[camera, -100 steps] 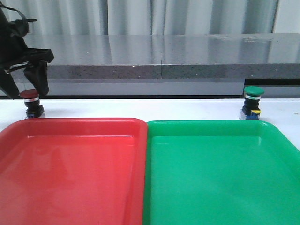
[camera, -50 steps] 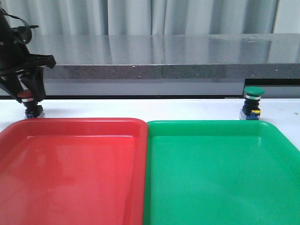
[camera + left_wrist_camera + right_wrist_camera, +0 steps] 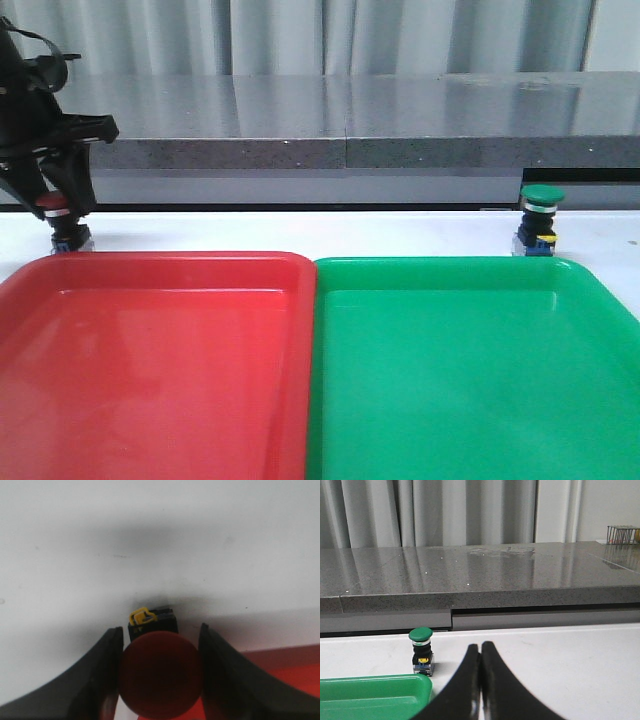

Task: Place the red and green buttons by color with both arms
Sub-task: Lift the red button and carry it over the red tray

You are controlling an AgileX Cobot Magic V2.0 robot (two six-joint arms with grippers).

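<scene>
Bright even light, glossy glare, close-up blur

Front view faces forward, low over both trays. Left wrist view looks steeply down, close between its fingers (image 3: 95, 680). Right wrist view looks level past its fingers (image 3: 470, 680).

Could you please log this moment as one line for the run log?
left tool around red button, on table | right tool shut, empty | green button untouched behind green tray | red tray empty

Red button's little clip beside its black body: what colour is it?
Yellow clip, clearest in the left wrist view, on the red button.
</scene>
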